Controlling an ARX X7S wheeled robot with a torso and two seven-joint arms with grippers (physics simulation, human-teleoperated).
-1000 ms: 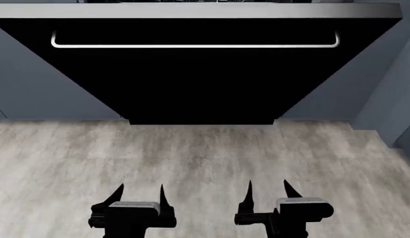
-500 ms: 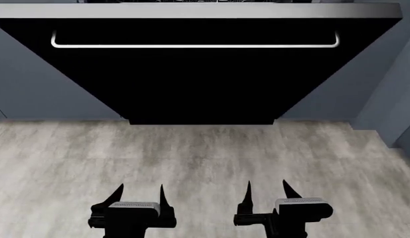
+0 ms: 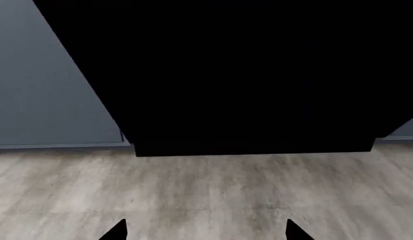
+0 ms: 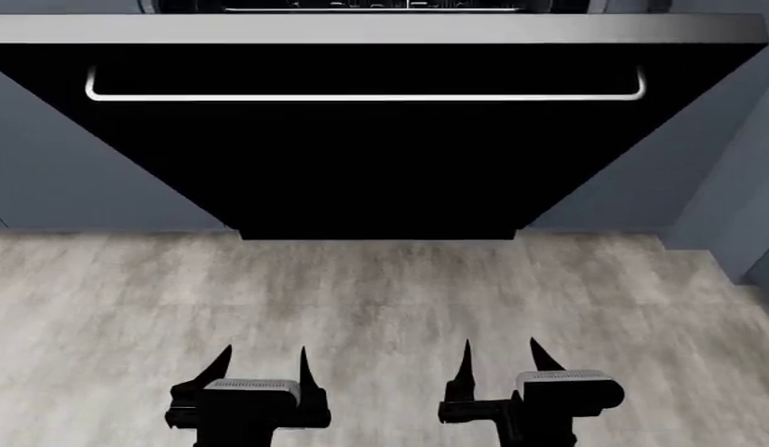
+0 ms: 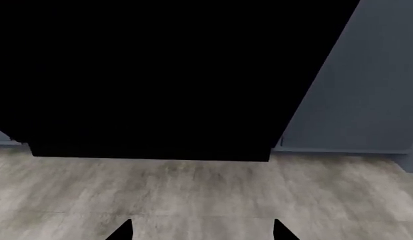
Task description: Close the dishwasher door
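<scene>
The dishwasher door (image 4: 378,168) hangs open, a glossy black panel leaning out toward me, with a long silver bar handle (image 4: 359,96) and a brushed silver top edge (image 4: 372,28). In both wrist views the door (image 3: 246,75) (image 5: 153,75) fills the far part of the picture above the floor. My left gripper (image 4: 265,358) and right gripper (image 4: 499,354) hover high over the floor, well short of the door. Both are open, with nothing between their fingers. Only the fingertips (image 3: 116,231) (image 5: 123,231) show in the wrist views.
Blue-grey cabinet fronts (image 4: 61,158) (image 4: 720,158) flank the door on both sides. A grey wood-look floor (image 4: 384,298) lies between me and the door. The dishwasher's rack interior (image 4: 372,5) shows just above the door's top edge.
The door sits slightly lower and larger in the head view, so the view has shifted a little toward it. Both grippers keep their pose and stay open.
</scene>
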